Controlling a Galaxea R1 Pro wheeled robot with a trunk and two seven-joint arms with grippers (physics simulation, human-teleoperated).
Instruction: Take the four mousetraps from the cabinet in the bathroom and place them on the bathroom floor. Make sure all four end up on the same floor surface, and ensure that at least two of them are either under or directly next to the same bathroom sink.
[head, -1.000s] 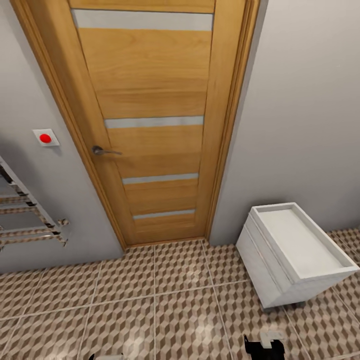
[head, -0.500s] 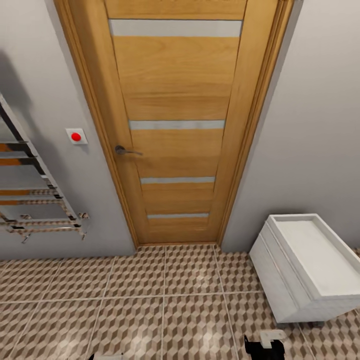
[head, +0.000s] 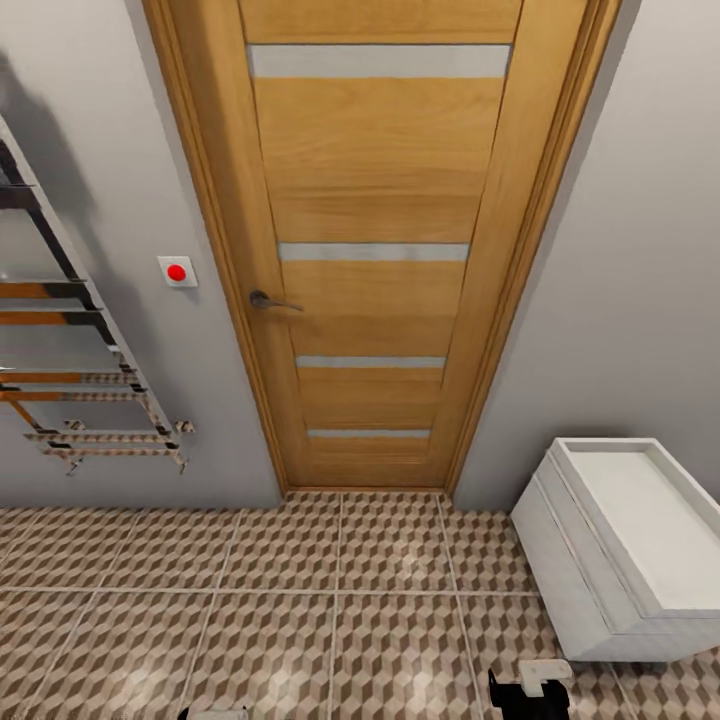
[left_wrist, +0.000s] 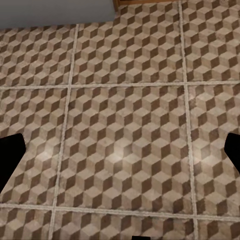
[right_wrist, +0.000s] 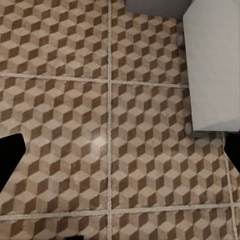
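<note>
While the robot faces a closed wooden door (head: 375, 250), no mousetraps appear, but a white cabinet does; both sets of jaws hang spread and empty over the tiled bathroom floor (head: 300, 600).

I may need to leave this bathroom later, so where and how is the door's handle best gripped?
Grip the door handle on its slim horizontal lever, near the free end that points toward the door's middle. Come straight from the front, fingers above and below the bar: it is thin, stands off the wood, and pivots at its rosette by the frame's left side. That is a judgement; the far end likely gives more leverage.
</note>
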